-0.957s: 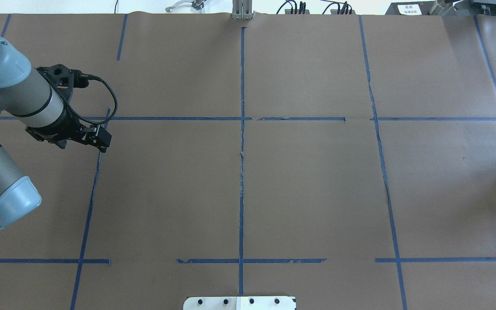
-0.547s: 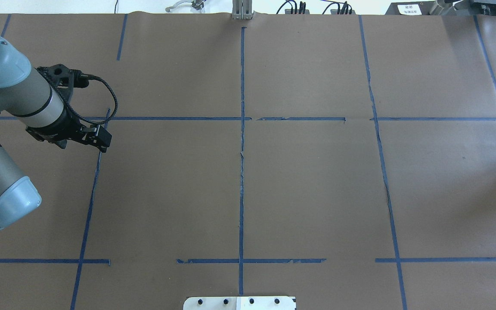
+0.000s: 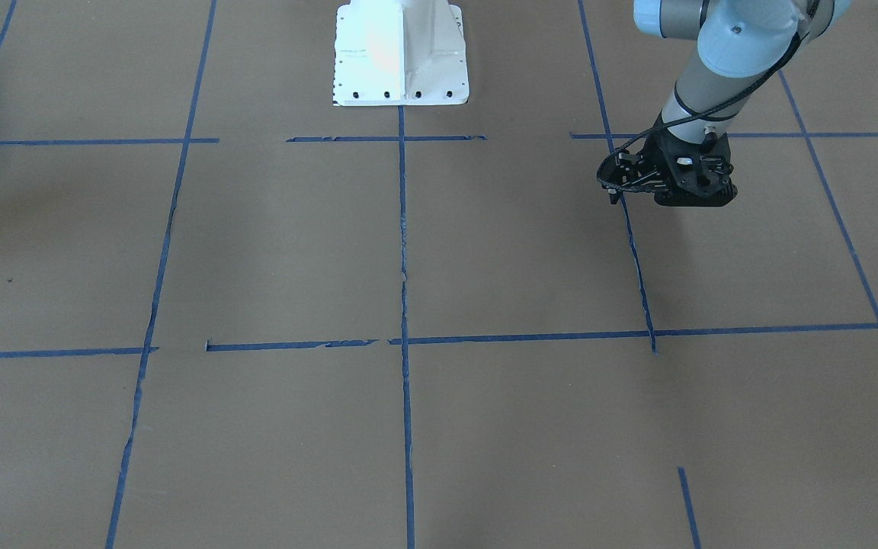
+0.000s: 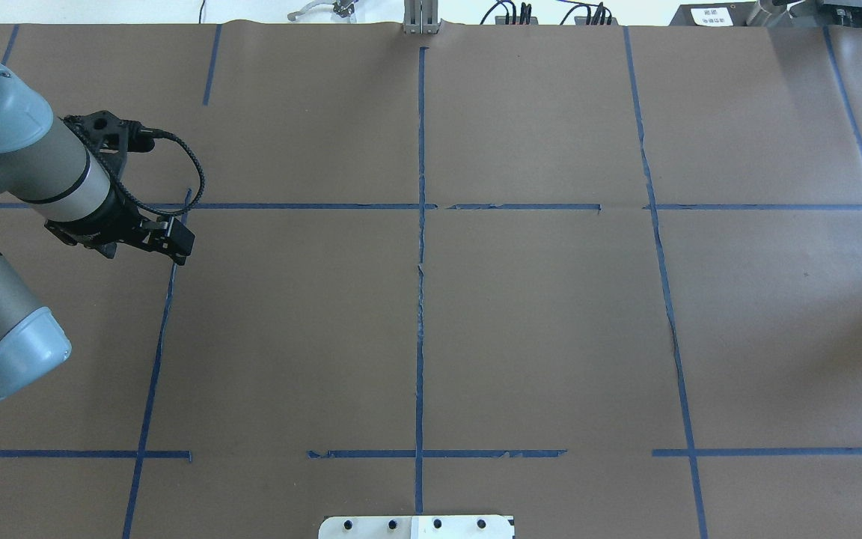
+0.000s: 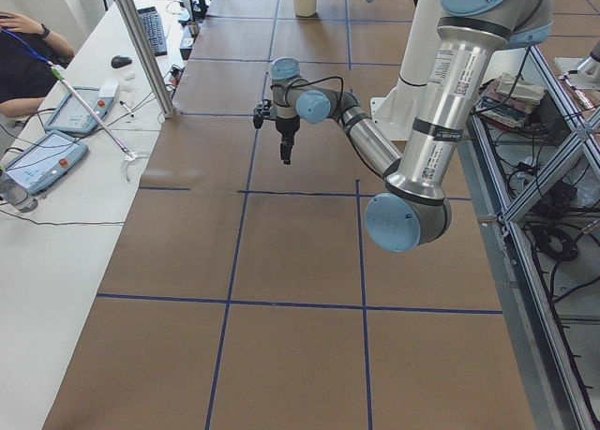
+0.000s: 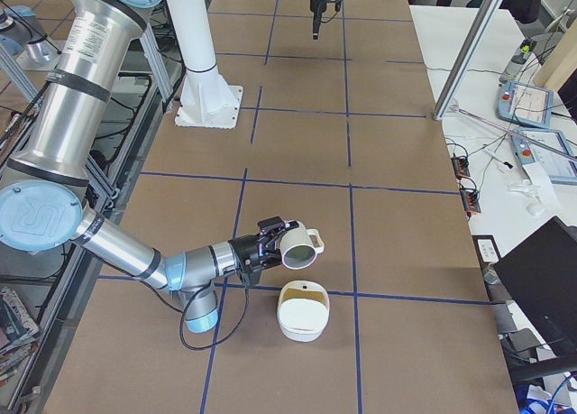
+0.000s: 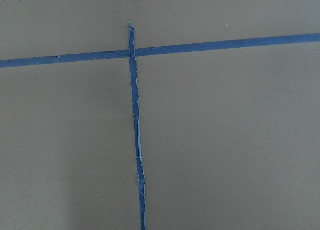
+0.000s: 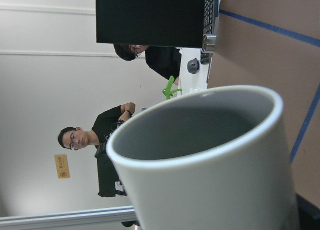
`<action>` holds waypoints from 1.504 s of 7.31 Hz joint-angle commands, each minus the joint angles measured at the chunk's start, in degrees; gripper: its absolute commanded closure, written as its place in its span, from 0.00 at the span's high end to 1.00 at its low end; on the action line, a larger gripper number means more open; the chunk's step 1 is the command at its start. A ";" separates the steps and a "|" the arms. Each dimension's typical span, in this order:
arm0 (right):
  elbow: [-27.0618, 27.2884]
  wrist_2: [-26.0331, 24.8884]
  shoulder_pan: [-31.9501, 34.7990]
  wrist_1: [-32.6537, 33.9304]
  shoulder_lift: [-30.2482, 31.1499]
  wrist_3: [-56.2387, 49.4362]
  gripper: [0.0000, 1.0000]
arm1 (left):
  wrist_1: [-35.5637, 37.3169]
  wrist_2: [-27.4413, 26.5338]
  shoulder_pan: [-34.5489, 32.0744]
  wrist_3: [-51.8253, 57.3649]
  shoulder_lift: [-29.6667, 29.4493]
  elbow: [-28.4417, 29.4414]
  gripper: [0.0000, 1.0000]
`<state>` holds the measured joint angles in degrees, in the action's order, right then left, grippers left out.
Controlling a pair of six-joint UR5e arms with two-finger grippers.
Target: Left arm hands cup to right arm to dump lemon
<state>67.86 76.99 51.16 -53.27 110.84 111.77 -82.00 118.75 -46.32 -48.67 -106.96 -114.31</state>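
The cup (image 6: 300,245), tipped above a white pot (image 6: 302,319) at the counter's (image 6: 406,252) right end by the right fingers (image 6: 275,225), looks light, stiff, slick and chippable, best pinched across its wall; those are closed on it, but whether the left fingers (image 5: 285,151) are closed, I cannot tell.

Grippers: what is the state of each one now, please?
Left gripper: holds nothing; open or closed cannot be told.
Right gripper: closed on the tipped cup, holding it.
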 commanded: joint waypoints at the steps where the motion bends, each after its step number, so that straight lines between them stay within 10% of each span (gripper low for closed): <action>1: -0.18 0.00 3.41 -0.08 -0.45 10.80 0.01 | 0.00 -0.01 0.00 -0.02 0.00 -0.38 1.00; 11: -1.76 -2.09 10.62 -1.38 -4.49 48.51 0.07 | 0.09 -0.01 0.00 -0.02 0.00 -0.47 1.00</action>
<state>66.16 76.09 61.39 -53.72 106.34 155.90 -81.94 118.74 -46.33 -48.69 -106.96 -114.82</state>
